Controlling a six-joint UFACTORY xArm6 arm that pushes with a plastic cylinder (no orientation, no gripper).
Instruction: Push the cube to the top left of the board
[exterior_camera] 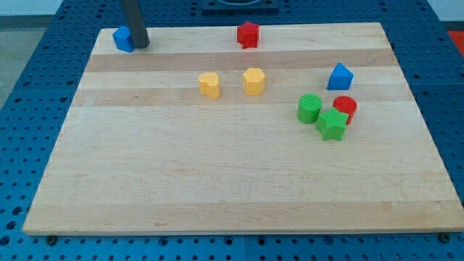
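Note:
A blue cube sits at the top left corner of the wooden board. My tip is at the end of the dark rod and stands right against the cube's right side. A second blue block, triangular in shape, lies far off at the view's right.
A red star-shaped block sits at the top middle. Two yellow blocks lie side by side in the upper middle. At the right, a green cylinder, a red cylinder and a green star-shaped block cluster together.

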